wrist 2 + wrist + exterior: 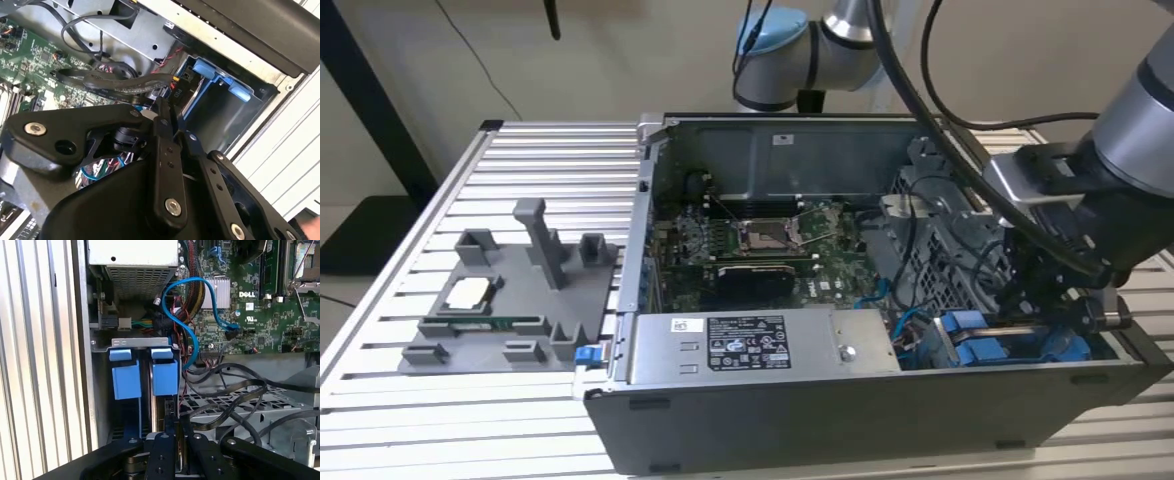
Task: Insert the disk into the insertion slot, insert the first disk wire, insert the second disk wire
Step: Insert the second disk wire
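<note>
The open grey metal computer case [854, 400] fills the middle of the exterior view, with the drive bay, the insertion slot [1007, 345], at lower right. The disk in its bright blue plastic carrier [162, 380] seems already seated there. The black gripper [164, 111] is pinched almost closed, apparently on a flat black wire [107, 85], pushed up against the disk's end.

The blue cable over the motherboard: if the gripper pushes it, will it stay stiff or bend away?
The blue cable is thin and hangs in a free loop, so it probably flexes aside and springs back. One end seems plugged into the motherboard, so a hard push might strain that connector.
</note>
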Motion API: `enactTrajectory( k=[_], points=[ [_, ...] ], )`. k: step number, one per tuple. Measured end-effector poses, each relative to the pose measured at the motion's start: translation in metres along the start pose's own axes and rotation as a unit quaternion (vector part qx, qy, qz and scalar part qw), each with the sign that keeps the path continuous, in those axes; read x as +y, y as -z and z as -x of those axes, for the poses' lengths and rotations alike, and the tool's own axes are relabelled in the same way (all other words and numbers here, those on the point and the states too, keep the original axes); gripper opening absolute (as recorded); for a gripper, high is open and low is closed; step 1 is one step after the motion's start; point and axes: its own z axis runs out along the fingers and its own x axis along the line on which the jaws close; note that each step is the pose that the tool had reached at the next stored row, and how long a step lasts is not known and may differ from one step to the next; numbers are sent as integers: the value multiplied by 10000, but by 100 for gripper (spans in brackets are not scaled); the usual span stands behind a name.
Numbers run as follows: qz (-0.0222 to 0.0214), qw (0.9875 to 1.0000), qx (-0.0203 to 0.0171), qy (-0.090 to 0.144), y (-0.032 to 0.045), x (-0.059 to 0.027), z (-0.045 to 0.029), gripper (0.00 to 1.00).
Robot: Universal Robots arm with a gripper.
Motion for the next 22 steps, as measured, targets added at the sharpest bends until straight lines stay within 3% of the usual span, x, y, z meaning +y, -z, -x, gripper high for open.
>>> enactTrajectory(
  k=[4,19,22],
  points=[
    [5,10000,0,3,23,-1,2,23],
    [19,10000,2,0,449,-29,69,23],
    [19,10000,1,0,474,-31,72,23]
  ],
)
